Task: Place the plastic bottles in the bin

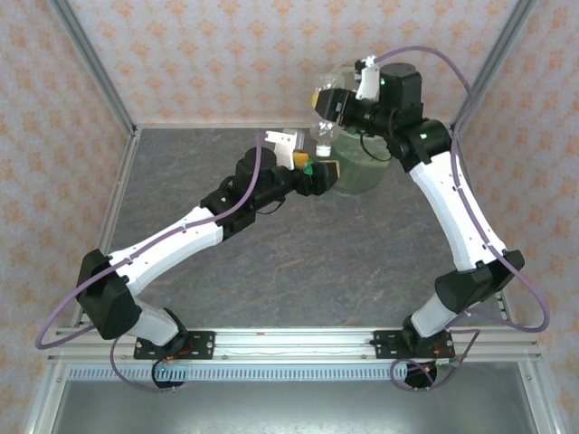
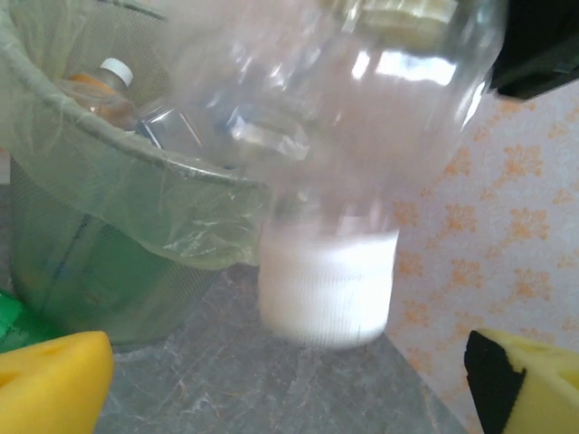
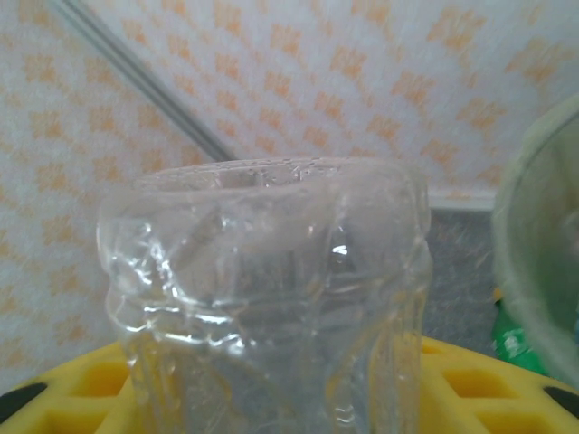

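Observation:
A clear crumpled plastic bottle [image 1: 327, 93] hangs cap-down beside the bin's near-left rim, with my right gripper [image 1: 346, 107] shut on its body. In the right wrist view the bottle [image 3: 271, 289] stands between the yellow fingers [image 3: 470, 380]. In the left wrist view its white cap [image 2: 327, 285] is blurred and hangs well above the table. My left gripper [image 2: 289, 384] sits open under it, the yellow fingers [image 2: 50, 380] wide apart and clear of the cap. The pale-green bin [image 1: 360, 167] [image 2: 118, 190] holds several bottles, one with a white cap [image 2: 115, 72].
Something green [image 3: 516, 344] lies at the foot of the bin on the dark stone tabletop [image 1: 271, 262]. The patterned back wall [image 1: 226, 63] stands close behind the bin. Both arms meet at the back centre of the table.

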